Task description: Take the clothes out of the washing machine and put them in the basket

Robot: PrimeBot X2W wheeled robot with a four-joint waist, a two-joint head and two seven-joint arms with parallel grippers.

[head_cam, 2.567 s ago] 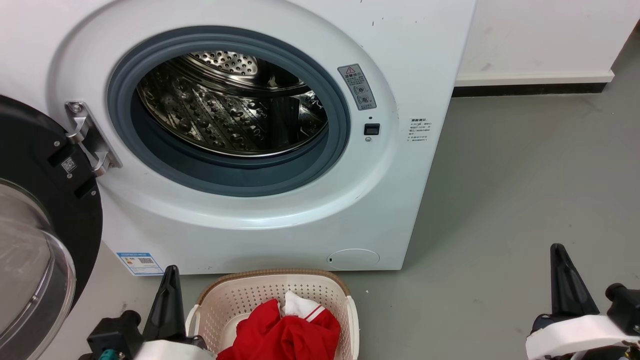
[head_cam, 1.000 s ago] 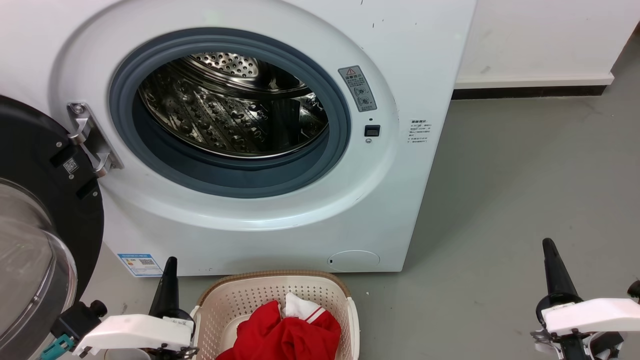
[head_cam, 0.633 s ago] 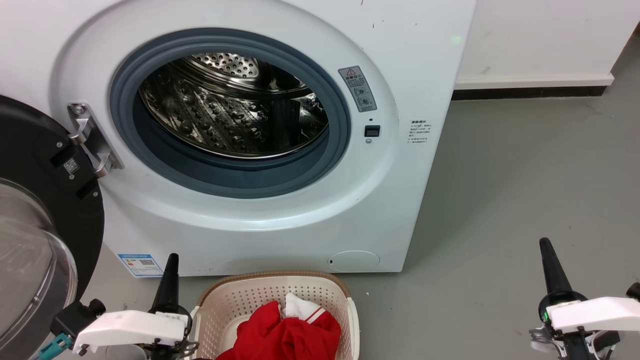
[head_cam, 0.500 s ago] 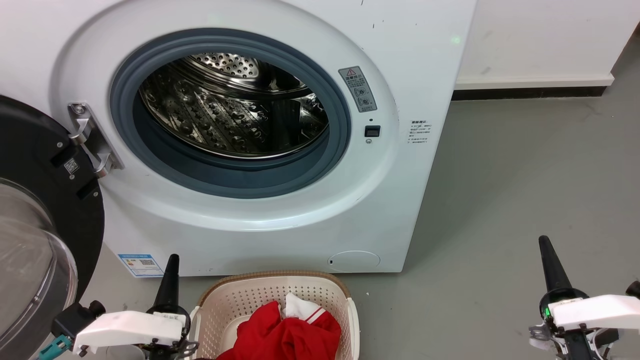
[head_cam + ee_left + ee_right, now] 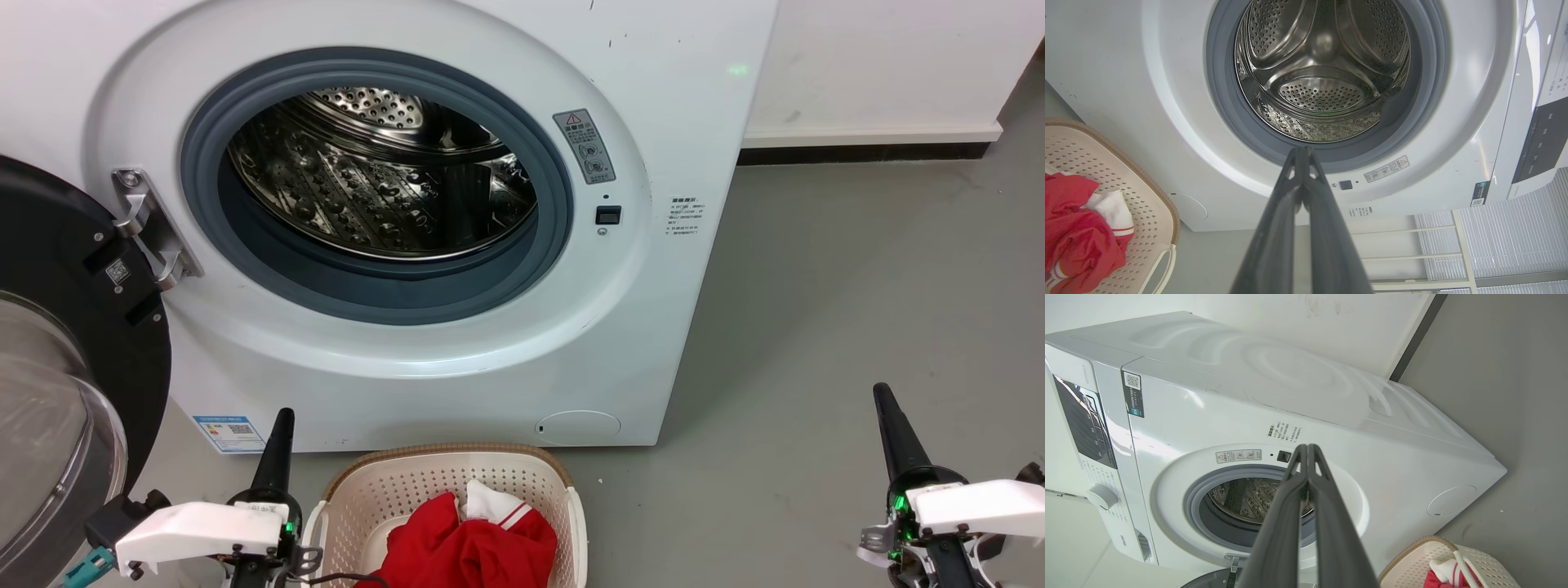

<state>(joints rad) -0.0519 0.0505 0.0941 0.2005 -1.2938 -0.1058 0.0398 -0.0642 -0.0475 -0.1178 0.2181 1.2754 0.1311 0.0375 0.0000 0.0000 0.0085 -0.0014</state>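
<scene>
Washer: large white front-loading washing machine (image 5: 490, 359), dark door (image 5: 49, 245) swung open leftward, perforated steel drum (image 5: 359, 188) exposed.
Basket: oval cream perforated plastic basket (image 5: 424, 482), upright, just before the washer.
Clothes: crumpled red-and-white fabric garments (image 5: 465, 547), heaped inside the basket.

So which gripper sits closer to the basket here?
The left gripper: shut, it stands just beside the left rim of the basket, while the right gripper stands far off to the right over the grey floor.

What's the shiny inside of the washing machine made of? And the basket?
The drum looks like polished steel: silver, mirror-shiny, dotted with punched holes. The basket looks like matte cream plastic with moulded holes; its brown rim looks woven, maybe plastic too.
</scene>
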